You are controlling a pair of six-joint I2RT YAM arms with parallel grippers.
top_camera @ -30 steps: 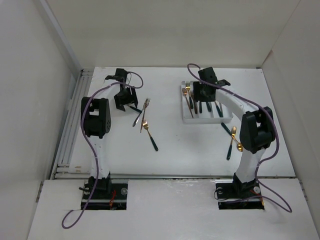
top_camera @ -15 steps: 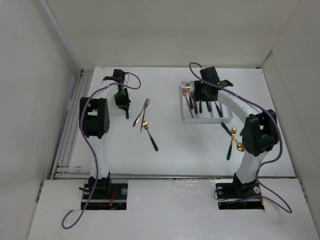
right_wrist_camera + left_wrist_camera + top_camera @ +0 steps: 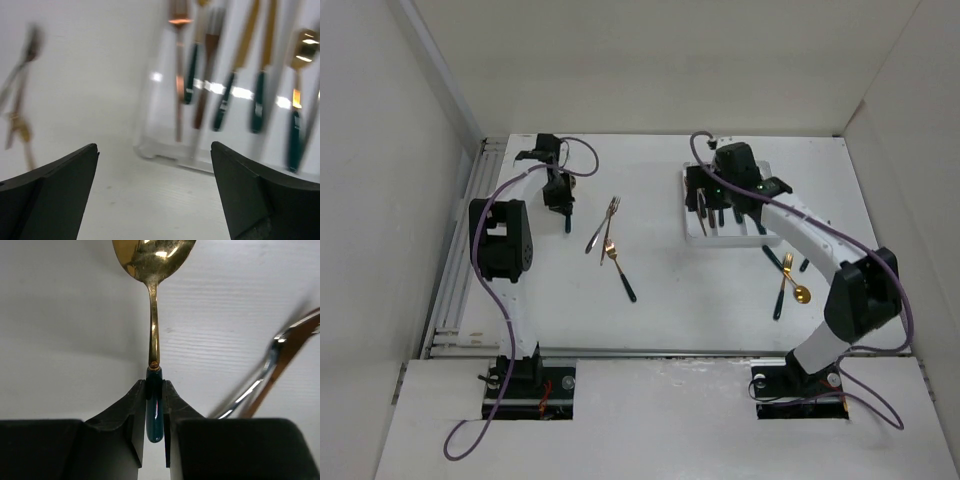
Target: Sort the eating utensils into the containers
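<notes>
**Both arms move: the left carries a spoon, the right swings toward the tray's corner**

Both arms have shifted in the last second. The right arm has stretched out and swung to its left, so the right gripper (image 3: 155,187) now hangs by the near left corner of the white tray (image 3: 692,238). Its jaws stand wide apart and hold nothing. The tray's compartments lie just ahead of it, blurred, with several utensils (image 3: 222,107) already in them. I judge that a drop-off there is finished.

The left arm has shifted slightly to its left. The left gripper (image 3: 154,407) is clamped on the dark green handle of a gold spoon (image 3: 154,335), whose bowl points straight ahead of the jaws. Two loose forks (image 3: 606,232) lie to that gripper's right, near it but not touching. The tray is well apart from it, far to its right, so a long carry or a handover looks necessary.
</notes>
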